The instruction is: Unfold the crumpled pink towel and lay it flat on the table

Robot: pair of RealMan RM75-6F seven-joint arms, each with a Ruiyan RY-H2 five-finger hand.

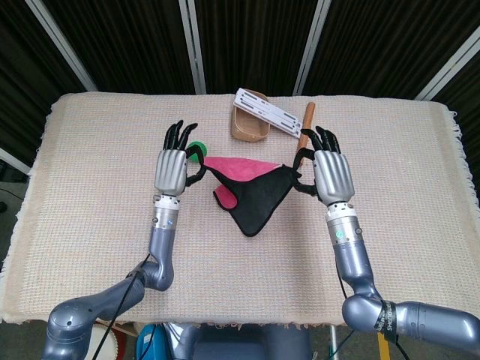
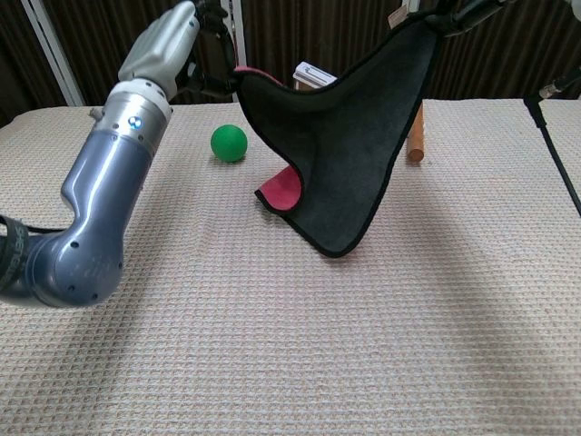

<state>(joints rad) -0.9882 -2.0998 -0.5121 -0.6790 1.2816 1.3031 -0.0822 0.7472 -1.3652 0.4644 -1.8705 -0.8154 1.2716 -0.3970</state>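
Hanging between both raised hands, the towel (image 1: 253, 196) sags over the table (image 1: 97, 172), its lowest point touching the cloth. Left of the towel, the left hand (image 1: 172, 166) pinches one upper corner; a green ball (image 2: 229, 143) sits just beside. Right of the towel, the right hand (image 1: 331, 174) pinches the other corner. Behind the towel: a tan box (image 1: 247, 127) and a wooden stick (image 1: 306, 124).

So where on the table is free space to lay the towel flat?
The near half of the table is bare, from under the hanging towel to the front edge. The far side is crowded: green ball, tan tray, wooden stick.
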